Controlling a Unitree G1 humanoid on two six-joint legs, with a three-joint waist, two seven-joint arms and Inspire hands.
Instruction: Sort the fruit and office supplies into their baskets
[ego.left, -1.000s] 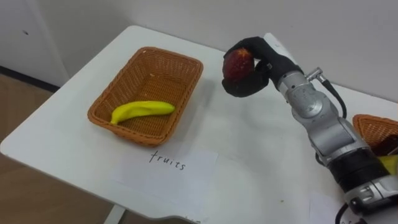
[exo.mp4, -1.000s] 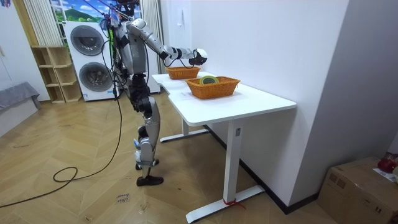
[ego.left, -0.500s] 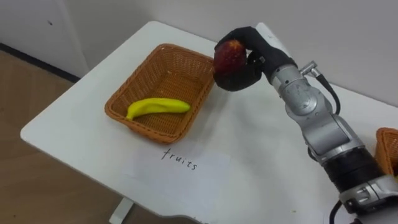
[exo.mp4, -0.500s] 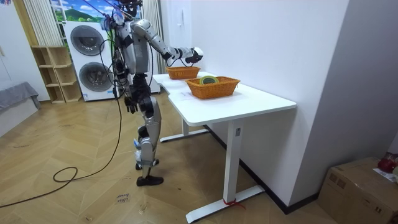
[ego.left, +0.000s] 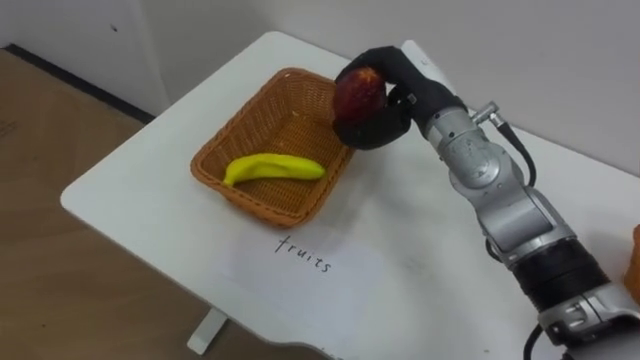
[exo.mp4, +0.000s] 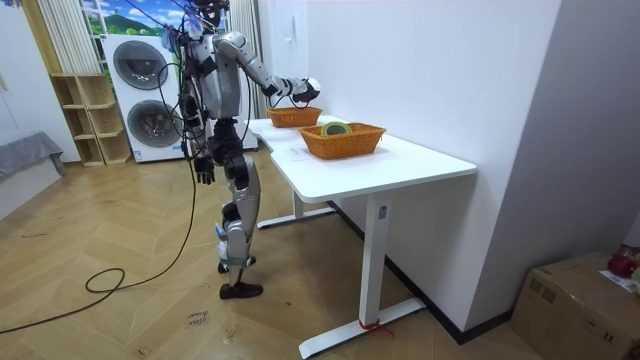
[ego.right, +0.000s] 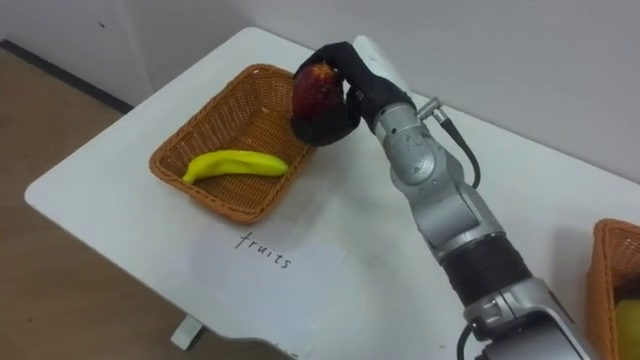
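On my feed the white table (ego.left: 140, 185) carries a woven basket (ego.left: 283, 110) toward its left end, and one yellow banana (ego.left: 272, 168) lies across the basket's floor. Just in front of the basket, flat on the table, is a sheet of paper (ego.left: 330, 285) with the single handwritten word "fruits" in dark pen; it is the only writing I can read. To the right of that, the right hand (ego.left: 402, 98) in its black glove has its fingers and thumb wrapped round a red fruit (ego.left: 357, 93). The fruit is dark red with a paler yellowish patch near the top. I take it for an apple, though I cannot be sure at this angle. It is held in the air at the basket's far right corner, above the rim and clear of the banana. At the right edge a second woven basket (ego.right: 612, 270) shows. In the room view the left hand (exo.mp4: 204, 172) hangs at the robot's side.
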